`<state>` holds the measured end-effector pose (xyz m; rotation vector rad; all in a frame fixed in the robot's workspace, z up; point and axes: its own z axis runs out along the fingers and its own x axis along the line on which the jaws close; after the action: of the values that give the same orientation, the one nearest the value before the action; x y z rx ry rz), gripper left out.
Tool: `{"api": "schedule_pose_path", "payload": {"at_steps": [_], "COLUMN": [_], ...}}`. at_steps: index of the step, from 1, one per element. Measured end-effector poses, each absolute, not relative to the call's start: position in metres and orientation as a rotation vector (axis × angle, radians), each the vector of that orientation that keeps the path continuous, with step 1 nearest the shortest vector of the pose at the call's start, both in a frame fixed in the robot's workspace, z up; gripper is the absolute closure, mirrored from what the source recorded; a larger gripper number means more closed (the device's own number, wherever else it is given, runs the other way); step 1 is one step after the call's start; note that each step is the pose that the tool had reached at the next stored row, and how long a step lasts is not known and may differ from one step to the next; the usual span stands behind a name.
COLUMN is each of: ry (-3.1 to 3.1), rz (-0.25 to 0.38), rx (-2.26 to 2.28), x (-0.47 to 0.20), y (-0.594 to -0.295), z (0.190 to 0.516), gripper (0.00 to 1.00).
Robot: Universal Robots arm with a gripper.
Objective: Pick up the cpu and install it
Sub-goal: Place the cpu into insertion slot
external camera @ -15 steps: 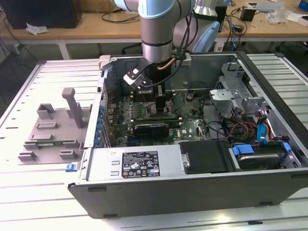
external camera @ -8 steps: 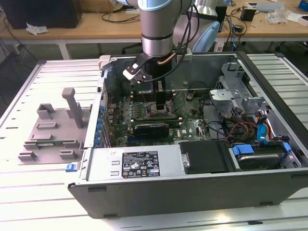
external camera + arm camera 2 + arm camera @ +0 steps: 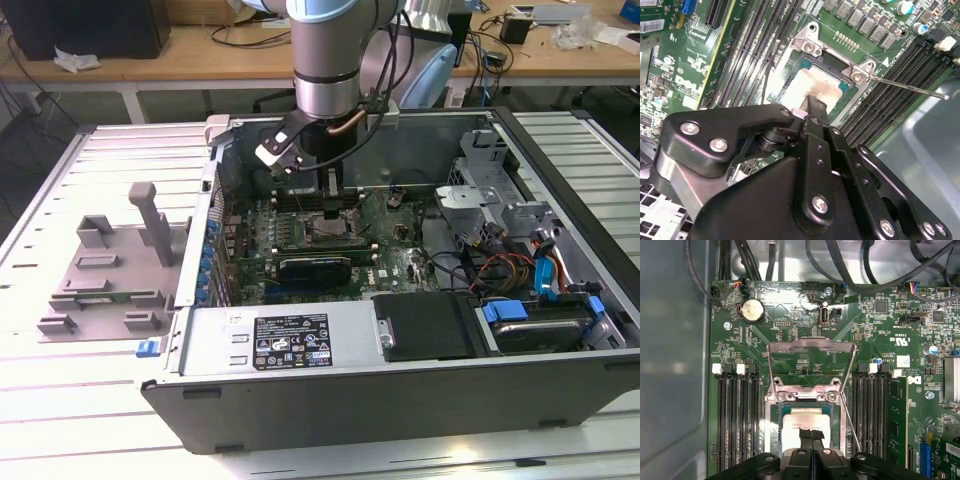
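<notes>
Silver table (image 3: 60, 420), open computer case (image 3: 400, 400) holding the socket (image 3: 805, 396), robot arm (image 3: 328, 70) reaching down over the socket, socket's metal lid (image 3: 812, 344) flipped up, black jaws pressed together, tips touching the shiny cpu (image 3: 800, 422) lying in the socket.

Note the satin silver metal top of the cpu (image 3: 802, 421), your matt black gripper (image 3: 811, 436), the glossy green motherboard (image 3: 790, 335) and the bright bare-steel socket frame (image 3: 811, 345). In the exterior view, at 9 o'clock of the dark matt case (image 3: 400, 410), lies a matt grey plastic fixture (image 3: 100, 285).
</notes>
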<state>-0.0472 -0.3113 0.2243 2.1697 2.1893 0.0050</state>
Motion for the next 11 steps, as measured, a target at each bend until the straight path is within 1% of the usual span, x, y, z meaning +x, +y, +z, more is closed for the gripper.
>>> {"api": "schedule_pose_path", "payload": {"at_steps": [7, 11], "ry": [2.189, 2.189], "rz": [0.005, 0.005], "rx": [2.170, 2.170], "x": [-0.047, -0.047], "y": [-0.312, -0.312], "z": [0.224, 0.235], "gripper": [0.89, 0.89]}}
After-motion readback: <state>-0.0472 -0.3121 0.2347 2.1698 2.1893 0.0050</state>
